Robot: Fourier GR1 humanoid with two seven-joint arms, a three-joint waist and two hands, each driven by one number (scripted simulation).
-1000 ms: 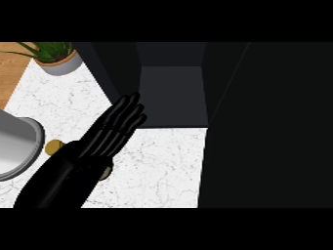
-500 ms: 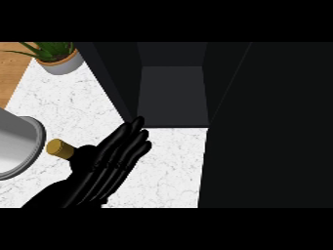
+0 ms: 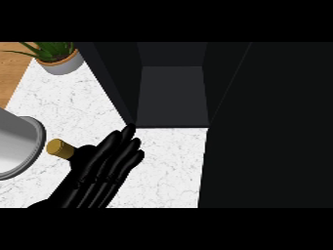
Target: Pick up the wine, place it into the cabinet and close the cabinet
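Note:
Only the gold cap (image 3: 59,149) and a bit of the dark shoulder of the wine bottle show, on the white marble counter (image 3: 68,107) at lower left. The rest of the dark bottle is hidden under my left hand (image 3: 105,168). That hand comes in from the lower edge with its fingers straight, pointing up and right toward the cabinet, and lies over the bottle's body. The dark cabinet (image 3: 173,93) stands open ahead, showing a bare grey inside. My right hand is out of view.
A large grey cylinder (image 3: 3,146) fills the left edge, right beside the bottle's cap. A potted plant (image 3: 57,58) stands at the back left, where the wooden top begins. A tall dark panel (image 3: 277,127) covers the whole right side.
My left hand has drawn back from the cabinet's opening toward the near edge. More of the bottle's gold cap shows now.

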